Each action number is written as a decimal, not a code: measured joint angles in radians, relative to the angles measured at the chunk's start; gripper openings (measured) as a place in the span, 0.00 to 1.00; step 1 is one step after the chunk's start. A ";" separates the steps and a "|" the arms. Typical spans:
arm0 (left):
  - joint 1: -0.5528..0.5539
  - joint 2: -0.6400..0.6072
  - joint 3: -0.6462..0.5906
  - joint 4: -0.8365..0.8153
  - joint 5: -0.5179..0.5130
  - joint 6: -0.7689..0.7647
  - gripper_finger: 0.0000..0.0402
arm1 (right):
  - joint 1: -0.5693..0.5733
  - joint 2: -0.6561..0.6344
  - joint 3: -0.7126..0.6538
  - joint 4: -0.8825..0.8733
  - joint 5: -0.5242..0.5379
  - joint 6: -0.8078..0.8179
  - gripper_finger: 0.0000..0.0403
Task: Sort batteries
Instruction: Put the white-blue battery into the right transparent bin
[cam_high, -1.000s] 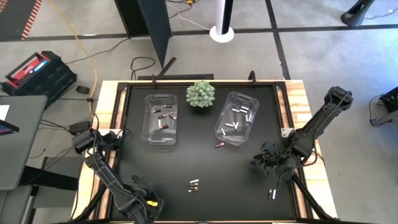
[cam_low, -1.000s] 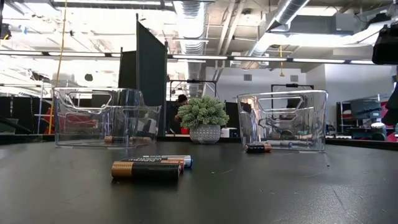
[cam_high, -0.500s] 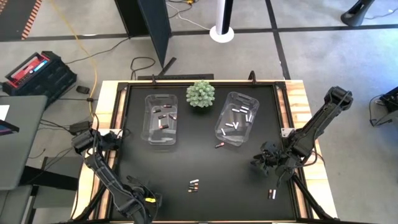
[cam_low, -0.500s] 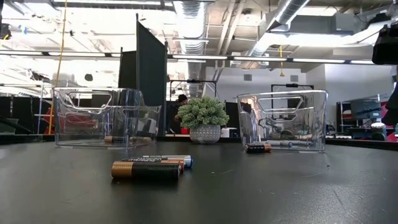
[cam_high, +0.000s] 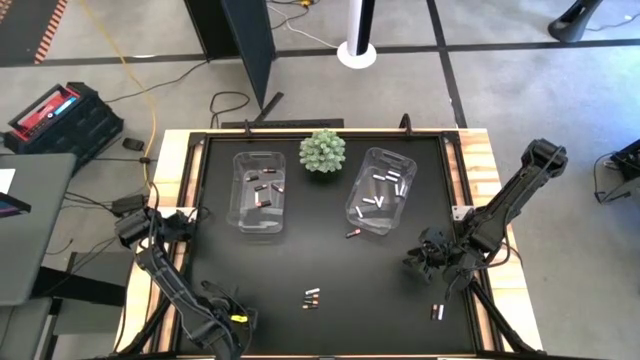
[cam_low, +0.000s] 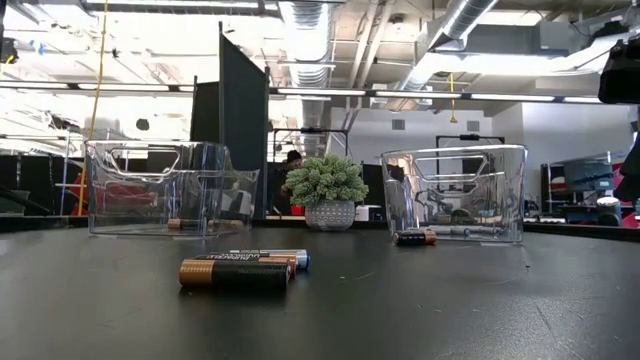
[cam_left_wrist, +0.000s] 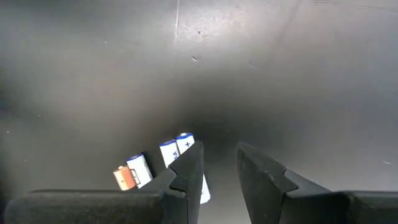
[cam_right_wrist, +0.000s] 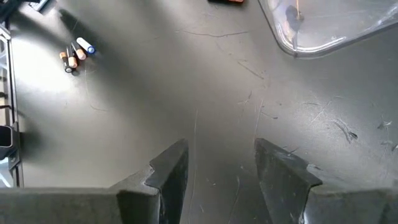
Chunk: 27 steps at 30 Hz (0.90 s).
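Partly sorted: dark cells already in the left bin (cam_high: 258, 190), pale ones in the right bin (cam_high: 379, 188). Still loose on the table (cam_high: 330, 260): 3 batteries (cam_high: 311, 297) near the front, 1 battery (cam_high: 352, 235) beside the right bin, 2 more (cam_high: 436, 312) by the right arm. Left gripper (cam_left_wrist: 217, 168) narrowly parted and empty, low at the front-left corner; right gripper (cam_right_wrist: 221, 165) wider apart, empty, hovering at the table's right side.
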<state>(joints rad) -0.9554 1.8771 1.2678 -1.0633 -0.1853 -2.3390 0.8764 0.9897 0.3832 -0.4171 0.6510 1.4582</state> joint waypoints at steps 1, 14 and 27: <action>0.000 0.000 0.000 -0.001 0.000 0.000 0.23 | 0.000 0.000 0.000 0.000 0.000 0.000 0.50; -0.006 0.000 0.000 -0.013 0.081 0.003 0.23 | 0.000 0.000 0.000 -0.001 0.000 0.000 0.50; -0.006 0.005 -0.005 0.043 0.076 -0.003 0.23 | 0.000 0.000 0.000 -0.001 0.000 0.000 0.50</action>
<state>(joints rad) -0.9611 1.8824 1.2630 -1.0206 -0.1095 -2.3417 0.8764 0.9897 0.3832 -0.4179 0.6514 1.4582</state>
